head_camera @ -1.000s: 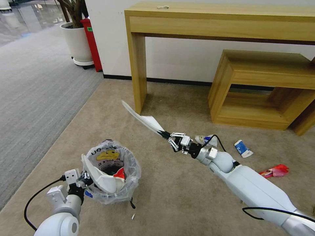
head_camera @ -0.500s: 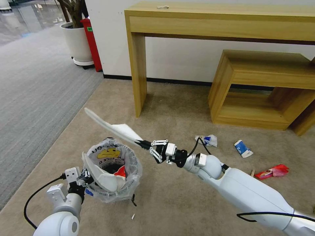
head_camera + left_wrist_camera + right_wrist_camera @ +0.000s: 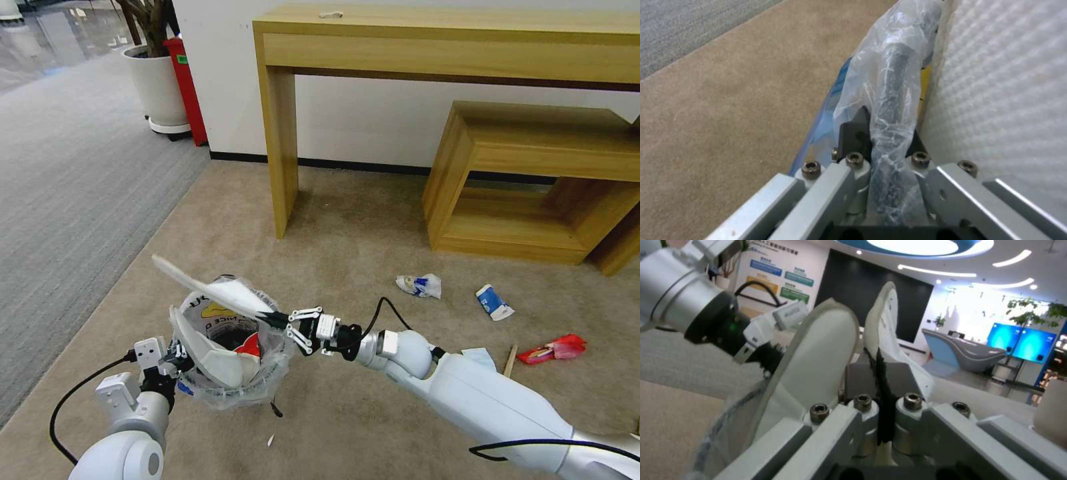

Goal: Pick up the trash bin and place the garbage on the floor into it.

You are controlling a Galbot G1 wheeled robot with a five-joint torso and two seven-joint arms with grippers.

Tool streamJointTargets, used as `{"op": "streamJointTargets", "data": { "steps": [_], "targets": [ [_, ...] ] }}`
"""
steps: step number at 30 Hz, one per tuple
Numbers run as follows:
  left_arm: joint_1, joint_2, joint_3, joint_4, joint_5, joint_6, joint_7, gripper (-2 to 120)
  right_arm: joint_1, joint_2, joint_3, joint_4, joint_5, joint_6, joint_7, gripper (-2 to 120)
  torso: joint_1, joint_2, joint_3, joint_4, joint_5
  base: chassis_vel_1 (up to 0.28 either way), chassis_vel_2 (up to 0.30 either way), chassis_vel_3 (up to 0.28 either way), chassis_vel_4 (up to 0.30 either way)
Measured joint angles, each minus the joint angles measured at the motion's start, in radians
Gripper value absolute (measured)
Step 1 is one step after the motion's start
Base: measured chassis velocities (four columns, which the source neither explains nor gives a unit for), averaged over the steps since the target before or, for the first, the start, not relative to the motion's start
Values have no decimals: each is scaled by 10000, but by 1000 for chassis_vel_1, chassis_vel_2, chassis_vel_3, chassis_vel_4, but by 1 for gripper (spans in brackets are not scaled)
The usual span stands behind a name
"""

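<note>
Right gripper (image 3: 279,321) pinching flat white slipper (image 3: 213,288) | left gripper (image 3: 175,358) clamping bag-lined trash bin (image 3: 230,353)

The right gripper (image 3: 882,396) has its fingers (image 3: 865,406) pressed together on the thin black-edged heel of a white slipper (image 3: 889,330), which stands on edge and rises toward 12 o'clock from the clamp. Just beside it, toward 10 o'clock, a second white slipper (image 3: 818,356) curves up, its broad pale sole facing the camera. At 7 o'clock a clear crinkly bag edge of the trash bin (image 3: 729,420) runs along that slipper's lower side. The left gripper (image 3: 769,356) sits at 9 o'clock, with its silver and black wrist further out toward 10 o'clock. Tan carpet (image 3: 666,413) lies at 8 o'clock. Far behind, at 3 o'clock, blue screens (image 3: 1022,343) glow in a bright hall.
</note>
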Motion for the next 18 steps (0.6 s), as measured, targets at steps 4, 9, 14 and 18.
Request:
{"op": "streamJointTargets", "data": {
  "steps": [4, 9, 14, 18],
  "targets": [
    [22, -16, 2, -79, 0, 8, 3, 3, 60, 121, -148, -251, -94, 27, 41, 0, 0, 0, 0, 0, 0, 0, 0, 0, 0],
    [29, -35, 26, -113, 7, 11, 7, 3, 77, 208, -209, -443, -212, 72, 75, 0, 0, 0, 0, 0, 0, 0, 0, 0, 0],
    [26, -45, 34, -135, 11, 12, 10, 3, 45, 187, -244, -595, -340, 79, 118, 0, 0, 0, 0, -1, 0, 0, 0, 0, 0],
    [26, -55, 51, -165, 17, 12, 13, 3, 16, 183, -253, -702, -461, 94, 151, 0, -1, 0, 0, -1, 0, 0, 0, 0, 0]
  ]
}}
